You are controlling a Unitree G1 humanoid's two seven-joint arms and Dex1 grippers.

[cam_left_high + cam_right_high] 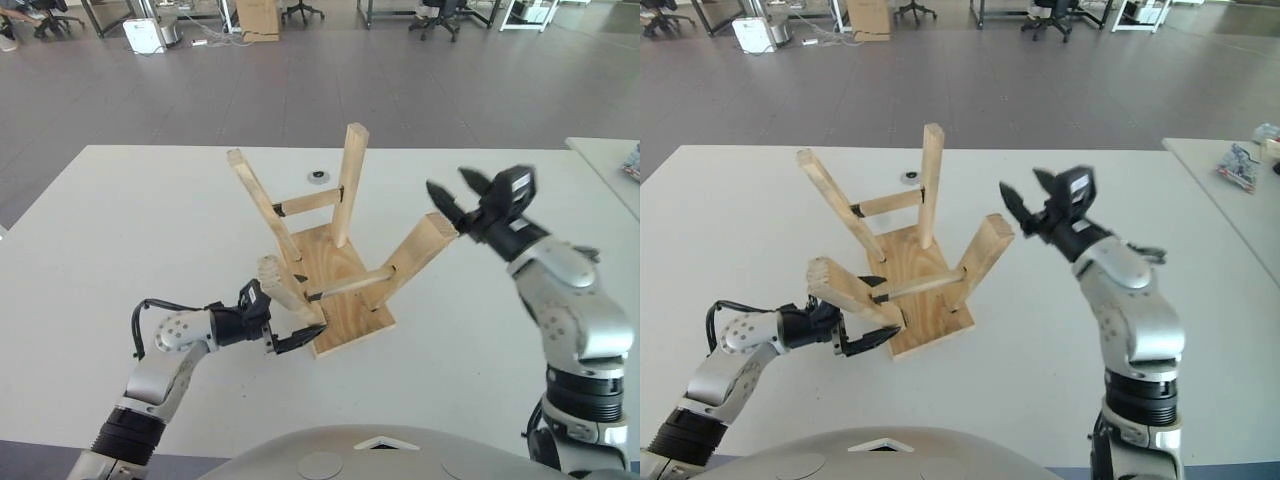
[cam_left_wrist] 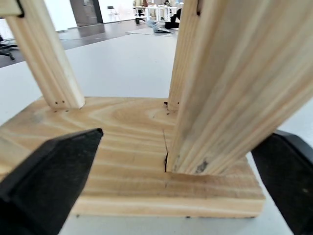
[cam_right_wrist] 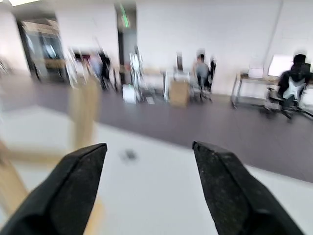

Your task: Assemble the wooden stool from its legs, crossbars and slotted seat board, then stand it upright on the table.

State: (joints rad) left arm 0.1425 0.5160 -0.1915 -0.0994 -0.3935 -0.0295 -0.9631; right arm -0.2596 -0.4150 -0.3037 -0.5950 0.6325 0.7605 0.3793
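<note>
Your left gripper (image 1: 288,340) sits low over the table (image 1: 120,230), its two black fingers spread to either side of the base of the nearest leg (image 1: 285,290), where it enters the seat board (image 1: 350,325); they do not look pressed against the wood. Your right gripper (image 1: 450,190) is raised, fingers apart and empty, just beside the top of the right-hand leg (image 1: 415,258). The wooden stool (image 1: 335,250) lies upside down mid-table, seat board flat, four legs splayed upward, crossbars (image 1: 345,285) joining them. It will likely handle as stiff, fairly light bare wood that grips well, though the slotted joints may be loose. To turn it over, hold two opposite legs low, near the board.
</note>
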